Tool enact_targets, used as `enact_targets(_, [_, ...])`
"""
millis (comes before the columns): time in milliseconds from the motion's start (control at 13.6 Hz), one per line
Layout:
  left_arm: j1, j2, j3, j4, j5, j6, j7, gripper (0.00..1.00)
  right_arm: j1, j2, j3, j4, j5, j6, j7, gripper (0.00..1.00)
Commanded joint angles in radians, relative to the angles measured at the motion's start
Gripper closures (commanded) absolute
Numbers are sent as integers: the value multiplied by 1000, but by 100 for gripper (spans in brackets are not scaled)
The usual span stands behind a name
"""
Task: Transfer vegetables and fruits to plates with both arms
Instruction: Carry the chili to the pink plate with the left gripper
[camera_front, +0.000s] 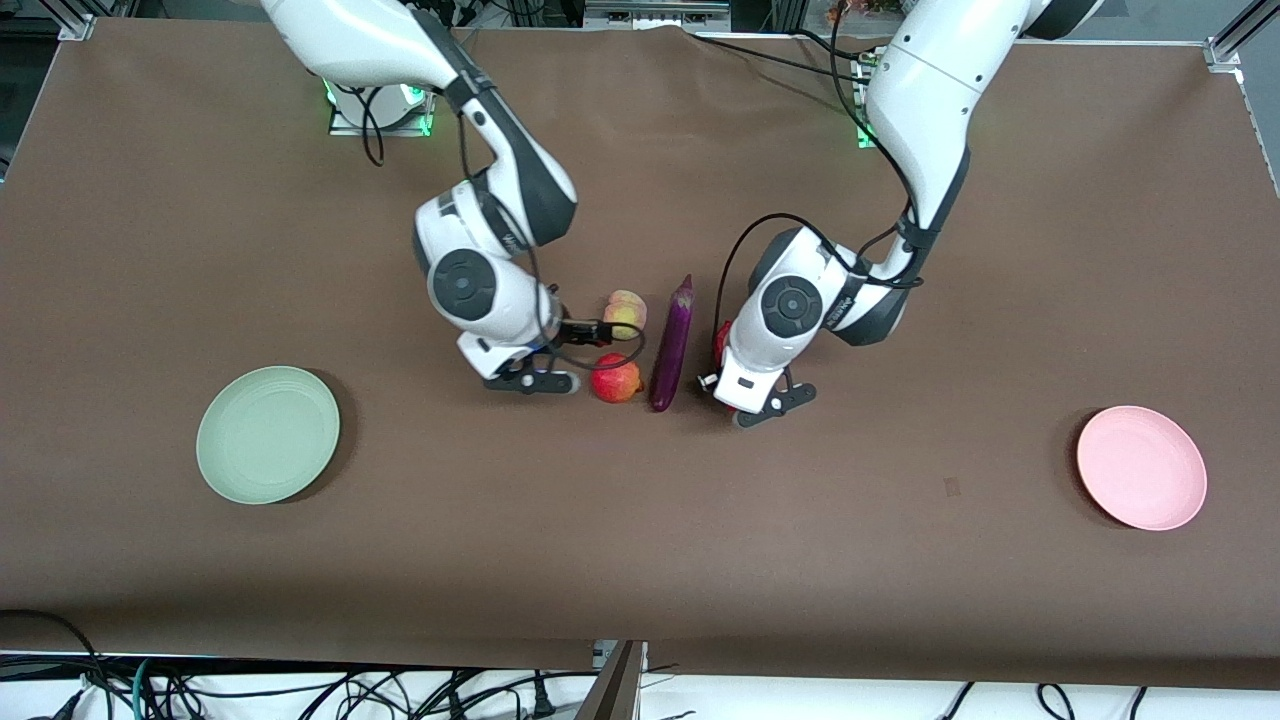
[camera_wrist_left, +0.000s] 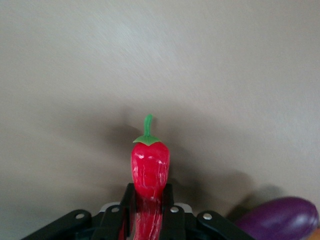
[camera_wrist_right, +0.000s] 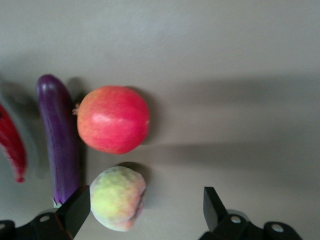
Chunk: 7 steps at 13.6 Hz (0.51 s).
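Our left gripper (camera_wrist_left: 149, 212) is clamped on the chili pepper (camera_wrist_left: 149, 167); our right gripper (camera_wrist_right: 145, 207) stands wide over the peach (camera_wrist_right: 118, 198). The pomegranate (camera_front: 615, 380) sits at the peach's six o'clock, so closing carelessly could nudge it into the eggplant (camera_front: 672, 345).

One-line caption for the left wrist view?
Left gripper shut on the red chili pepper, green stem pointing away, eggplant at the frame's edge.
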Motion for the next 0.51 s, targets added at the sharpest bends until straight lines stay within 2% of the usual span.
enact_targets(0, [76,-139,28,0,5,-174,134,100,49,30,-9,-7,21,54,28,0])
enact_targets(221, [190,-211,29,17,7,-295,367,100,90,52,-9,-6,21,78,36,0])
enact_targets(441, [317,-225,35,62,37,-381,651,98,107,70,-9,-6,19,78,34,0])
